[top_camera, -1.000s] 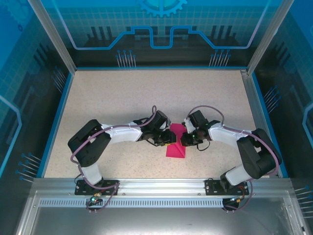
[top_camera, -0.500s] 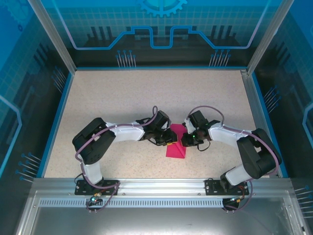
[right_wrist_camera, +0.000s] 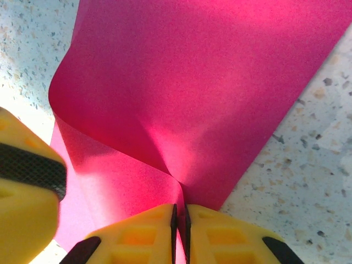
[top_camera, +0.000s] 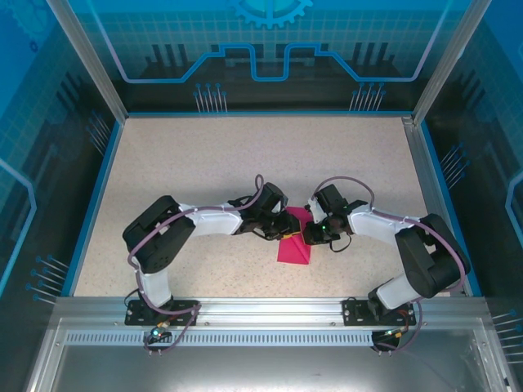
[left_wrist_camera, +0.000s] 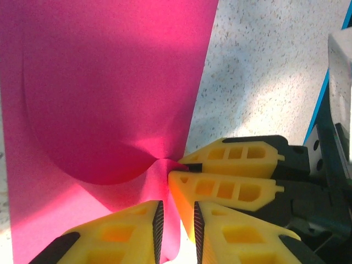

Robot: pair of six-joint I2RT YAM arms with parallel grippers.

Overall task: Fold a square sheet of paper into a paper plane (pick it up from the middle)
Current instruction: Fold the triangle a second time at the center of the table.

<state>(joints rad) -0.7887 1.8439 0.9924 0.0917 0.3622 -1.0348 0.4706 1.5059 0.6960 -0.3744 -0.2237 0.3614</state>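
speckled table [top_camera: 204, 163]; pink sheet [top_camera: 292, 249] seemingly pinched in the right jaws.

Left gripper shifted rightward over the paper

In the top view, the left gripper [top_camera: 283, 227] is seen carried rightward and slightly away from the bases compared with a second ago. More of the square sheet of paper [top_camera: 294, 250] is covered by it, and the left arm's elbow [top_camera: 159, 237] has been drawn rightward too.

white-and-black arms [top_camera: 208, 220], purple cables [top_camera: 257, 186] along them; yellow gripper fingers [left_wrist_camera: 110, 234], hollow cut-outs, black ribbed pads [left_wrist_camera: 158, 228].
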